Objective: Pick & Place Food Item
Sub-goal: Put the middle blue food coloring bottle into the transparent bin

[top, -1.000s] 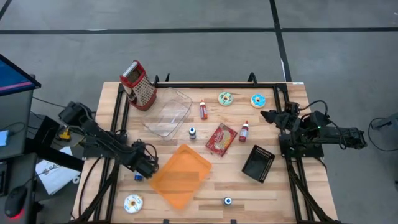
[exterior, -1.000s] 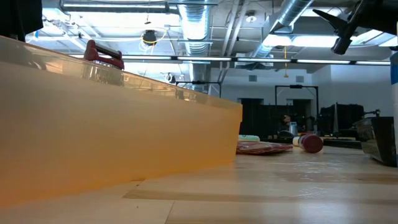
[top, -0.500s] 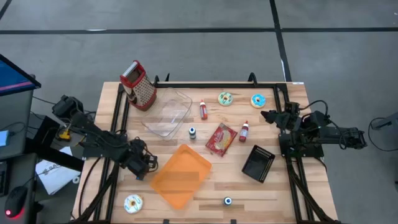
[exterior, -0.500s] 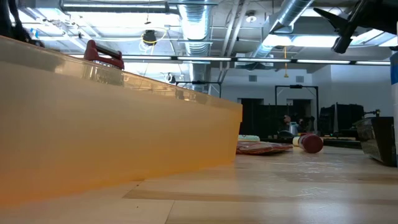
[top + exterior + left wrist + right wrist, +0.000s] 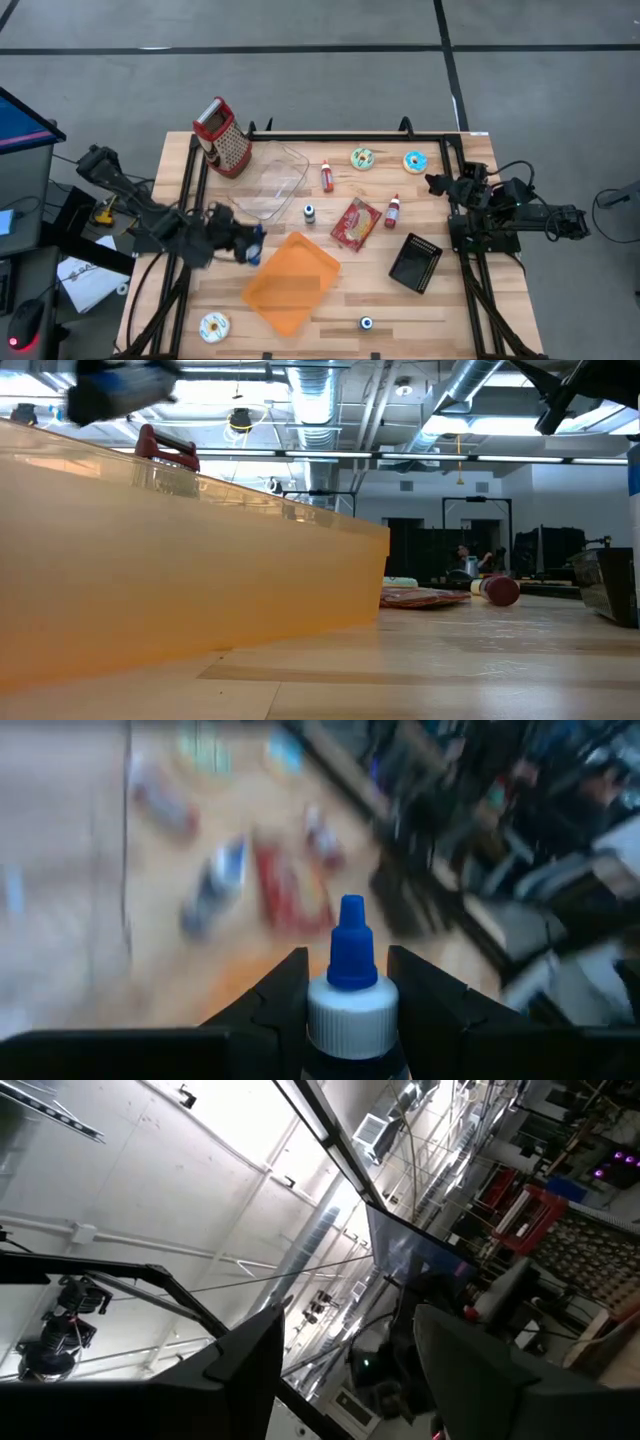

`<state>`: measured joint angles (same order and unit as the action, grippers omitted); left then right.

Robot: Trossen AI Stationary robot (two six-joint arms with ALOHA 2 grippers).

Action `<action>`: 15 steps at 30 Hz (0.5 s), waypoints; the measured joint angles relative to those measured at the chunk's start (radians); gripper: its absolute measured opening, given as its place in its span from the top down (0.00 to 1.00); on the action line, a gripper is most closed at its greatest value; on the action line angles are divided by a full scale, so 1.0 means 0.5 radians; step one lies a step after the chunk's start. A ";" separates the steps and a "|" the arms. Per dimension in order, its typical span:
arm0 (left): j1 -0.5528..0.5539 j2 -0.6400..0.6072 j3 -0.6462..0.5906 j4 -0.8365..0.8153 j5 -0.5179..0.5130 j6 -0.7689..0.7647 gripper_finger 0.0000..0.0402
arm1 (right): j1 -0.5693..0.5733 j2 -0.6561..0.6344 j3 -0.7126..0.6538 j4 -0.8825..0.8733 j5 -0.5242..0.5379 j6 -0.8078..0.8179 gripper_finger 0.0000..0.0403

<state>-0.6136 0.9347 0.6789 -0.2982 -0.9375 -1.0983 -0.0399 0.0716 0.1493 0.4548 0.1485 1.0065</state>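
From table height, the orange tray (image 5: 180,560) blocks most of my view, and the left wrist picture is smeared. My left gripper (image 5: 345,982) is clamped on a small bottle (image 5: 349,990) with a blue cap, held off the wooden table (image 5: 440,310) beside the tray's left edge. The tray (image 5: 290,282) and the clear dish (image 5: 270,180) look empty; the black basket's (image 5: 415,262) contents I cannot make out. My right gripper (image 5: 345,1350), fingers spread, points up at ceiling ducts.
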 joint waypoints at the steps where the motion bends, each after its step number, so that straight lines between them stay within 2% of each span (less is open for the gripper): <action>1: 0.080 -0.004 0.001 0.086 -0.005 0.159 0.72 | 0.000 0.001 0.000 0.000 0.012 -0.001 0.46; 9: 0.705 0.144 0.001 0.926 -0.005 1.509 0.72 | 0.000 0.000 0.000 0.005 0.020 -0.024 0.46; 12: 0.850 0.242 0.001 1.174 -0.068 1.804 0.72 | 0.000 0.001 0.000 0.006 0.021 -0.039 0.46; 15: 0.893 0.339 0.001 1.277 -0.223 1.928 0.72 | 0.000 0.001 0.000 0.005 0.021 -0.074 0.46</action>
<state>-0.1673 1.1039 0.6792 0.3401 -1.0490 -0.1344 -0.0399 0.0718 0.1493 0.4573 0.1588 0.9693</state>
